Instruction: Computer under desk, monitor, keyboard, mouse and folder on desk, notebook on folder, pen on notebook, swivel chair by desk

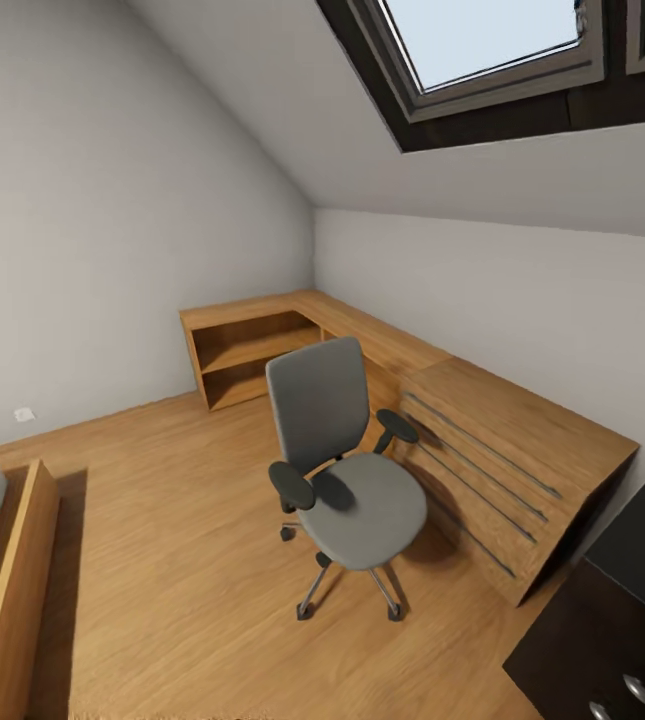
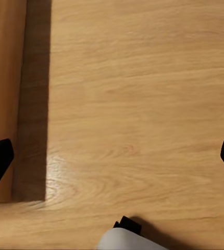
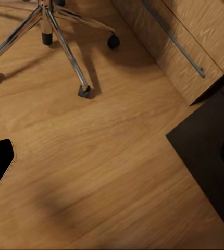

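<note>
- Swivel chair (image 1: 347,470) stands on the wood floor (image 1: 162,520), just beside a low light-wood chest of drawers (image 1: 502,460); its grey seat is bare, no folder lies on it.
- Desk (image 1: 622,610) shows as a black corner with silver knobs, near the chair but apart from it.
- Chair probably rolls easily on its casters (image 3: 84,91) and the seat may turn, so a push on the stiff backrest or an armrest seems best.
- Left gripper (image 2: 112,159) and right gripper (image 3: 114,159) both hang over the floor, fingers wide apart, holding nothing.
</note>
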Available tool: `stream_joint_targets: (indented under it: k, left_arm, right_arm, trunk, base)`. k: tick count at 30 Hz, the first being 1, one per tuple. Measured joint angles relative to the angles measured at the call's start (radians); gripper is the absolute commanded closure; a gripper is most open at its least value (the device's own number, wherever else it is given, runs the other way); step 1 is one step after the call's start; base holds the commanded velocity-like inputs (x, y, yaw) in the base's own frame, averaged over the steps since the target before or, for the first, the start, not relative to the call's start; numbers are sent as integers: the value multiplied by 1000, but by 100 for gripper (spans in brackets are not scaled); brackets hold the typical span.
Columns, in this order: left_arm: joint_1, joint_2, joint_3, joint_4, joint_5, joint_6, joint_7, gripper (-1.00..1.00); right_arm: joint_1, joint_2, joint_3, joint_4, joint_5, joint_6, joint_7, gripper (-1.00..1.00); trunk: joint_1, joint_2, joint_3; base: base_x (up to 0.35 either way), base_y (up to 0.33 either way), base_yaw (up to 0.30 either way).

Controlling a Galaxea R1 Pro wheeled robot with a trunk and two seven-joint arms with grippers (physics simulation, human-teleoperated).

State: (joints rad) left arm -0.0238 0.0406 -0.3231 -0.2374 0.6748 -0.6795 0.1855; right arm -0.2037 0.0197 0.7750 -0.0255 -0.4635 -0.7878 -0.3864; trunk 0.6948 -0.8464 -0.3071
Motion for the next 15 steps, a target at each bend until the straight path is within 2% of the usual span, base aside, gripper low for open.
stream_joint_targets:
  k: [15]
  left_arm:
    - [0, 0, -6, 1, -9, -7, -4, -100]
  right_arm:
    - [0, -1, 5, 1, 6, -1, 1, -100]
  trunk:
    - [0, 0, 0]
  base:
    - [0, 0, 280]
